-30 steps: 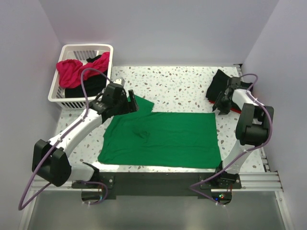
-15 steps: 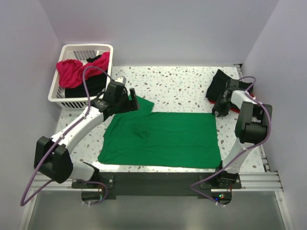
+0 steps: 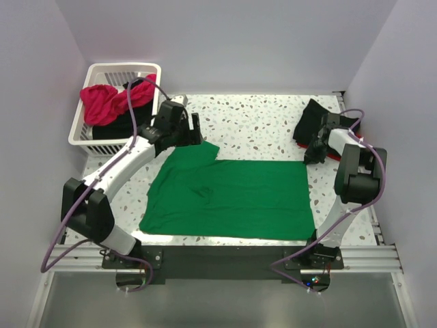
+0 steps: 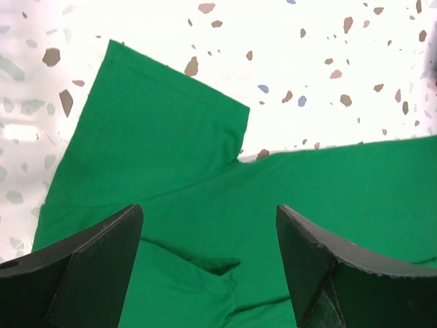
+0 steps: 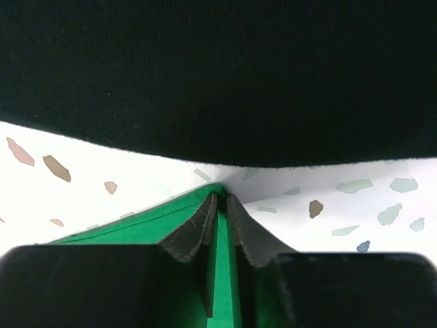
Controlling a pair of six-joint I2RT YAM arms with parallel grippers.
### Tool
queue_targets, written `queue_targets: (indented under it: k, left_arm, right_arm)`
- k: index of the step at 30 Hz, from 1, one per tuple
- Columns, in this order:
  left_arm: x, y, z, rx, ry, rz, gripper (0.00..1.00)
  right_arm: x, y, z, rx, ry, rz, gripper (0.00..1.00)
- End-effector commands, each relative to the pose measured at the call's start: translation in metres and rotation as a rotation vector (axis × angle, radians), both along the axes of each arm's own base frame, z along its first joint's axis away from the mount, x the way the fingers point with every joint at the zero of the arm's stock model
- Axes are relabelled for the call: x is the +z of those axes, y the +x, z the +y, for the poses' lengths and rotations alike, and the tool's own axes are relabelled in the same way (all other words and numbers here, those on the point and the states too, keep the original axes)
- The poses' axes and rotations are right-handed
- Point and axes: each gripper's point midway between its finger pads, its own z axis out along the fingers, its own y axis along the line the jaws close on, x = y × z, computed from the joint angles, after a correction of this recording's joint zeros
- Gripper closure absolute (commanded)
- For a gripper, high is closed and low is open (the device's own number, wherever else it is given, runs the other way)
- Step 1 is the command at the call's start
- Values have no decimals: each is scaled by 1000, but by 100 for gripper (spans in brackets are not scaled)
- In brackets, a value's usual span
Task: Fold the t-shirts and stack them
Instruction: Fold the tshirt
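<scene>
A bright green t-shirt [image 3: 232, 195] lies spread flat on the speckled table, one sleeve [image 4: 164, 130] pointing to the far left. My left gripper [image 3: 193, 131] hovers open over that sleeve, and its dark fingers [image 4: 95, 266] frame the green cloth [image 4: 205, 205] with nothing between them. My right gripper [image 3: 313, 154] is at the shirt's far right corner. Its fingertips [image 5: 205, 222] are pinched together on the green corner [image 5: 220, 205]. A folded black t-shirt [image 3: 315, 119] lies just beyond it and fills the top of the right wrist view [image 5: 218, 75]. Red cloth [image 3: 336, 157] peeks out from under it.
A white slatted basket [image 3: 121, 68] stands at the back left, with a magenta-pink shirt [image 3: 101, 102] and black cloth [image 3: 113, 128] inside. Grey walls close in the table on three sides. Speckled tabletop [image 3: 259, 123] shows behind the green shirt.
My left gripper has moved toward the far side, still open. My right gripper has closed on the shirt's far right corner.
</scene>
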Motion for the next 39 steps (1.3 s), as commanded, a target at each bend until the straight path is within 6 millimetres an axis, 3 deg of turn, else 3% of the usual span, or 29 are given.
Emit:
queue_targets:
  k: [1,3,4,6,7,9,10,12,13,18,19,27,39]
  left_arm:
    - [7,20,-2,-34,58,-40,16]
    - [7,30,-2,-44,77,-45,16]
    - [-3,35,-2,-52,97,-25,16]
    - [-6,46,-2,-50,109,-22,16]
    - [-20,51,-2,-58,132,7,16]
    - [-26,62,0,-51,152,14,17]
    - [-40,68,3,-47,180,38,18]
    - [-46,80,9,-31,195,43,19]
    - [-60,85,11,-31,213,67,19]
    - [-74,114,18,-25,260,51,28]
    - [-87,118,20,-26,279,70,30]
    - [-101,155,52,44,281,58,40]
    - [-122,174,29,-29,162,40,46]
  right_arm:
    - [-18,-2,-1,-9,-13,40,89]
    - [-17,-3,-1,-7,-16,47,97]
    - [-16,-4,-2,-8,-15,50,100]
    - [-14,-6,-3,-10,-25,56,100]
    - [-13,-8,-6,-14,-42,62,100]
    - [-10,-13,-14,-31,-82,78,100]
    - [-9,-15,-16,-33,-95,83,100]
    - [-6,-19,-22,-40,-123,93,100]
    - [-6,-20,-23,-37,-130,97,100]
    - [-3,-25,-33,-61,-144,109,100]
    - [-2,-25,-35,-65,-143,106,100]
    - [3,-23,-36,-69,-131,108,100]
    - [-2,-20,-33,-59,-104,122,100]
